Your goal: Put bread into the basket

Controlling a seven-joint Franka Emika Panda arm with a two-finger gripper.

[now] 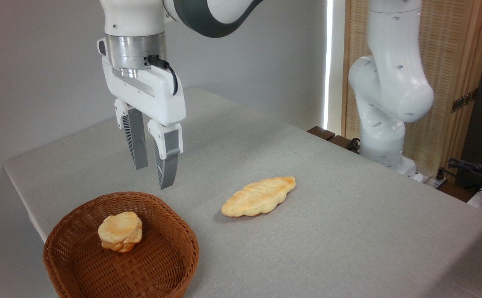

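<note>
**Empty gripper above the basket's far rim; bread lies off to the right**

The gripper (pixel 155 176) hangs with its two ribbed fingers pointing down, a wide gap between them and nothing held. It seems to sit over the table just behind the basket's far rim, though from this single angle its height and depth are hard to judge.

The bread (pixel 259 196) lies flat on the grey table (pixel 348 231), to the right of the gripper and lower in the picture, well apart from it. Its long axis runs diagonally, near-left tip to far-right tip, so a grasp across its narrow middle would likely call for turning the fingers square to that line.

The basket (pixel 170 229) stands at the near-left corner, left of the bread and clear of it. Inside it rests a small round bun (pixel 120 231), toward the far side, leaving room on the near side.
</note>
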